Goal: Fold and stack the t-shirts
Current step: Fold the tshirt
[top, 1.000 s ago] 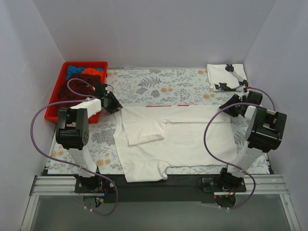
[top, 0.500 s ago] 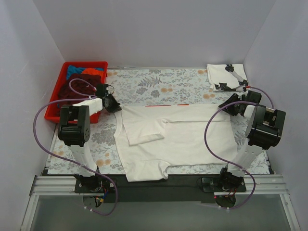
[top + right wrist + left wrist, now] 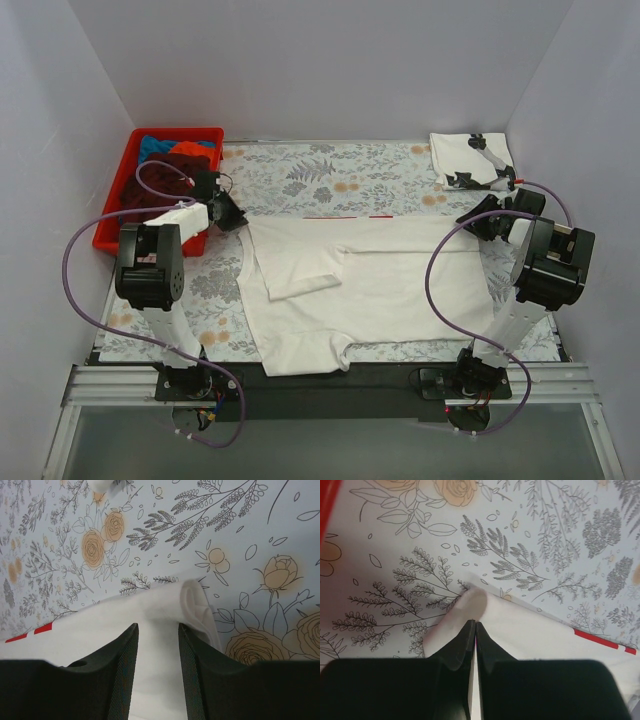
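Observation:
A white t-shirt (image 3: 370, 285) lies spread in the middle of the table, its left part folded inward, with a thin red print line (image 3: 345, 217) along its far edge. My left gripper (image 3: 232, 213) is at the shirt's far left corner, shut on the cloth (image 3: 535, 635), which shows at its jaw tips (image 3: 473, 622). My right gripper (image 3: 472, 222) is at the far right corner. It is open, its fingers (image 3: 157, 627) straddling the white cloth (image 3: 100, 630), which bunches up on the right. A folded white tee with black print (image 3: 470, 160) lies at the far right.
A red crate (image 3: 178, 131) at the far left holds maroon (image 3: 160, 180), orange (image 3: 190, 150) and blue (image 3: 155, 147) tees. The table has a floral cover (image 3: 330, 175). Grey walls close in the sides and back. A black rail (image 3: 380, 375) runs along the near edge.
Both grippers have shifted slightly toward the far side at the shirt's far corners. The shirt's far left corner has moved a little with the left gripper.

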`<state>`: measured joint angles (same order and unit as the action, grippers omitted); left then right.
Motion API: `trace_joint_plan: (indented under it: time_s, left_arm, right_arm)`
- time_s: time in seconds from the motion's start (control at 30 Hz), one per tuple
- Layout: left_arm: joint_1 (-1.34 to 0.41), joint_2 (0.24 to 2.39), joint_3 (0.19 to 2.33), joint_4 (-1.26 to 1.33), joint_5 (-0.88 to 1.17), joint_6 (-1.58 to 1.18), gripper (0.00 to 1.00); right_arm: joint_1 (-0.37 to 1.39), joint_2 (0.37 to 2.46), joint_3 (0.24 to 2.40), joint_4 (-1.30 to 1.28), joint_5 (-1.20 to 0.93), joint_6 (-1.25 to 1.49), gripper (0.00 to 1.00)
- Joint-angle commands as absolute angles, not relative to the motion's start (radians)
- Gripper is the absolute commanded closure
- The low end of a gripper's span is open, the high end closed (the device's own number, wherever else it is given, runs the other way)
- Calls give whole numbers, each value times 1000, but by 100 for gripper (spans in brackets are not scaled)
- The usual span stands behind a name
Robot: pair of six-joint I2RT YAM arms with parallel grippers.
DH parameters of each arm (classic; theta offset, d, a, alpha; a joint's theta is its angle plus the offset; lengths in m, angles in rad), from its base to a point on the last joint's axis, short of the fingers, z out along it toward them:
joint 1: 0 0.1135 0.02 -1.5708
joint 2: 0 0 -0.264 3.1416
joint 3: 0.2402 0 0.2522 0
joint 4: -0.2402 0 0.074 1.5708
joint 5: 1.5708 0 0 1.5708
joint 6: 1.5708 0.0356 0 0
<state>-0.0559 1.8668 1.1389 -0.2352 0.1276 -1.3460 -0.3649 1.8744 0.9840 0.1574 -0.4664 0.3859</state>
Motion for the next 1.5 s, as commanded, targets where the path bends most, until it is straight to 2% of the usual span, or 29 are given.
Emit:
trace_joint_plan:
  time_s: [0.0,0.27,0.43,0.5,0.6,0.7,0.73,0.87,1.0,1.27,1.47]
  left_arm:
    - [-40,1772,1143,-225,83,-1345,100]
    - [-41,1884,1157,-241,97,-1339,100]
    - [-40,1887,1163,-258,69,-1328,100]
    - [-41,1868,1160,-256,69,-1321,97]
    - [-43,1842,1157,-262,78,-1305,89]
    - [-46,1800,1146,-267,78,-1302,76]
    - [-54,1783,1140,-271,75,-1299,67]
    - [-74,1695,1135,-296,46,-1285,53]
    - [-86,1591,1108,-321,28,-1267,53]
    - [-124,1347,941,-282,17,-1221,53]
    - [-129,1302,861,-268,37,-1201,53]
  right_arm:
    - [-387,1875,999,166,-388,364,55]
    - [-387,1905,1012,163,-407,350,55]
    - [-385,1898,1015,161,-411,336,54]
    - [-382,1870,1017,157,-420,330,53]
    - [-371,1818,1022,134,-420,322,52]
    - [-362,1752,1014,120,-411,318,52]
    - [-359,1734,1006,115,-413,319,52]
    - [-348,1638,956,115,-417,333,52]
    - [-347,1591,894,121,-420,350,52]
    - [-382,1646,777,185,-397,396,55]
    - [-451,1704,726,232,-382,393,58]
